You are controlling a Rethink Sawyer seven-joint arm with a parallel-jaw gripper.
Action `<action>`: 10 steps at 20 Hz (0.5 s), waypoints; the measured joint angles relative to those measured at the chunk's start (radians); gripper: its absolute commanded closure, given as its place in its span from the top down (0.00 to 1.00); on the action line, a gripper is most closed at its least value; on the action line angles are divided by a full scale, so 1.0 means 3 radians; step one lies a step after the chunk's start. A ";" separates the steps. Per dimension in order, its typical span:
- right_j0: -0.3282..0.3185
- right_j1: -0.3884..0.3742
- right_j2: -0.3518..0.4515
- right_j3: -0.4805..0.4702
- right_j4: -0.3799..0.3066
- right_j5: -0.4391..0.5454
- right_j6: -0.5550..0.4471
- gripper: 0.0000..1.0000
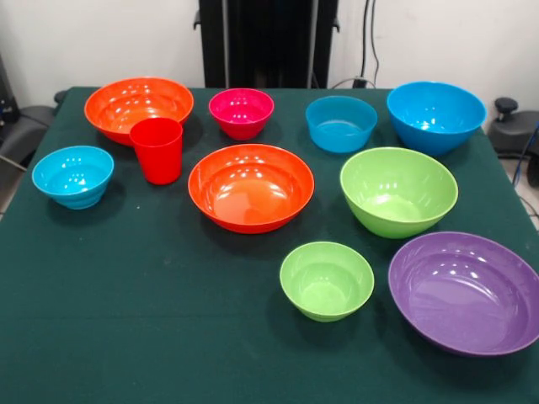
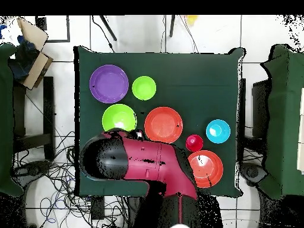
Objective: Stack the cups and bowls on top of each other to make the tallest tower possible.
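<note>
Purple bowl (image 1: 466, 292) sits up front, glossy and wide; my arm (image 2: 142, 163) is reaching out over the table, can't tell if my pincer's open

You get bright, even light from above: white glints speckle the glossy bowls (image 1: 250, 187), soft shadows pool beside them on the table (image 1: 152, 295), focus mildly soft.

Red cup (image 1: 157, 148) upright, nine bowls (image 1: 251, 187) apart on the table, none stacked
</note>
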 measured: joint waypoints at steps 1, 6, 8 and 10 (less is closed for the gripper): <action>0.0000 0.0043 0.0000 0.0001 -0.0003 -0.0062 0.0000 1.00; 0.0000 0.0353 0.0003 0.0000 -0.0006 -0.0425 0.0000 1.00; 0.0000 0.0488 0.0004 -0.0001 -0.0005 -0.0550 0.0000 1.00; 0.0000 0.0564 0.0004 -0.0002 -0.0004 -0.0624 0.0000 1.00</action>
